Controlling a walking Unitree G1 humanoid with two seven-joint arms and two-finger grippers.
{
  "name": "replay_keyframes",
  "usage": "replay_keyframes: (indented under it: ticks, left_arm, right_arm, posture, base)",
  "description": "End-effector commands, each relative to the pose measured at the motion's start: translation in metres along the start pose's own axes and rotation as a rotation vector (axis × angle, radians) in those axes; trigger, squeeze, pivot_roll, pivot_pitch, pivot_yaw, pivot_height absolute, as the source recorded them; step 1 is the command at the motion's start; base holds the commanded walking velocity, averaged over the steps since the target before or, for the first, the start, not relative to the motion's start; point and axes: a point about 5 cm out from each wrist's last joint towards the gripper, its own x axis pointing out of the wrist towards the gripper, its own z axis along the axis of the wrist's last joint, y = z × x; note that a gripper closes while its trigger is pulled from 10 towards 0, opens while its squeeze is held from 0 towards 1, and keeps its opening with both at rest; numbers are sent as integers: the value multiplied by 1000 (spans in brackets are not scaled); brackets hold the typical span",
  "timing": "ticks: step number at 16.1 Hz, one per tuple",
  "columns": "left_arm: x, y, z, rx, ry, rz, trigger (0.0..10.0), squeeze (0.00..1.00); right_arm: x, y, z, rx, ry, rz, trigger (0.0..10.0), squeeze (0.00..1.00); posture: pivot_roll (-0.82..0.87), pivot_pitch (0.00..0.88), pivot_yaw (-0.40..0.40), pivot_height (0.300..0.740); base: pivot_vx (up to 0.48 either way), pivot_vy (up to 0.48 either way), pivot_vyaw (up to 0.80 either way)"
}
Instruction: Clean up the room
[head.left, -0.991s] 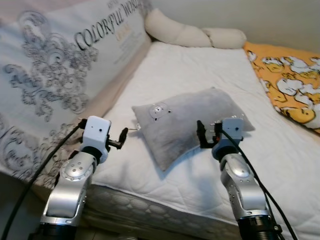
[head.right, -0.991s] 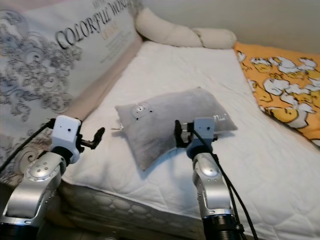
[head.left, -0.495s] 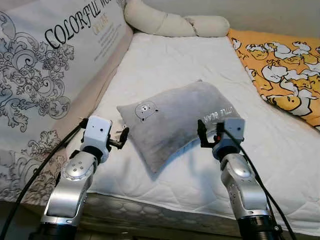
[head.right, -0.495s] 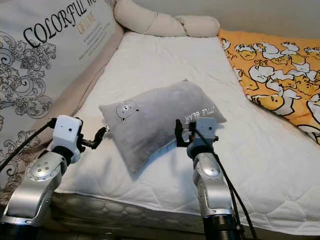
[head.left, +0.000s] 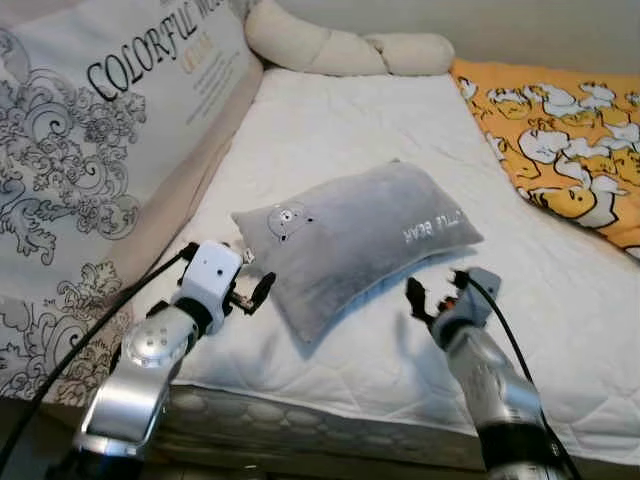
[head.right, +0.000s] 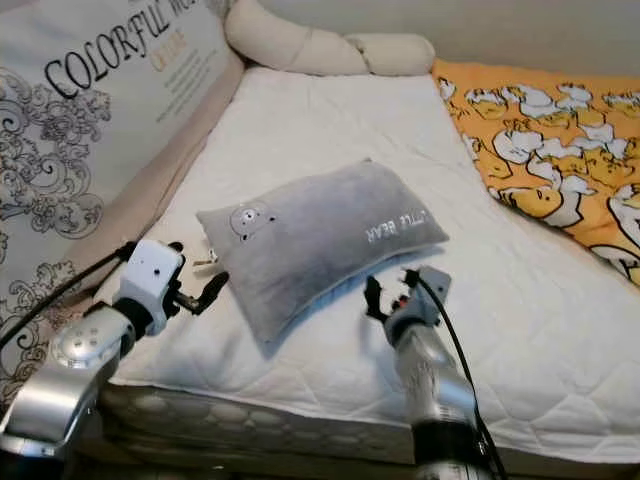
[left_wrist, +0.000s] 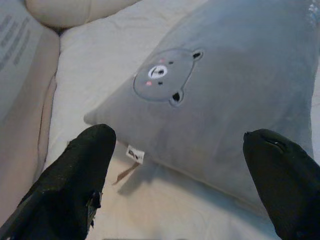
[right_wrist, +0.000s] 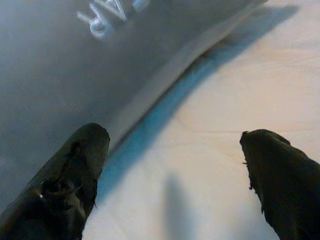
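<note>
Our left gripper (left_wrist: 180, 170) hangs spread before the grey pillow (head.left: 350, 235); our right gripper (right_wrist: 175, 175) is spread at its near edge. The left wrist view catches a small tag (left_wrist: 134, 154). The pillow lies diagonally on the white mattress (head.left: 330, 130), bear end nearest our left.

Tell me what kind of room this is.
Most likely a bedroom: a bed with a white quilted mattress, a grey bear pillow lying on it, and an orange duck-print blanket along one side.
</note>
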Motion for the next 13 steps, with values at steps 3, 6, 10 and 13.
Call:
replay_keyframes:
  ticks: [3, 6, 10, 13]
  left_arm:
    - [0, 5, 4, 55, 7, -66, 10000, 0]
    - [-9, 12, 7, 77, 20, -79, 10000, 0]
    - [-28, 14, 9, 104, 45, -112, 10000, 0]
    - [-40, 17, 12, 115, 72, -129, 10000, 0]
  right_arm:
    - [21, 17, 9, 127, 23, 51, 10000, 1000]
    - [34, 32, 7, 219, 78, 76, 10000, 1000]
    - [41, 42, 10, 415, 94, 43, 10000, 0]
    - [44, 59, 18, 600, 56, 112, 10000, 0]
  posture:
    - [180, 0, 3, 740]
    - [225, 0, 8, 740]
    - [279, 0, 19, 740]
    - [303, 0, 19, 740]
  base:
    - [0, 0, 0]
    - [0, 0, 0]
    - [0, 0, 0]
    - [0, 0, 0]
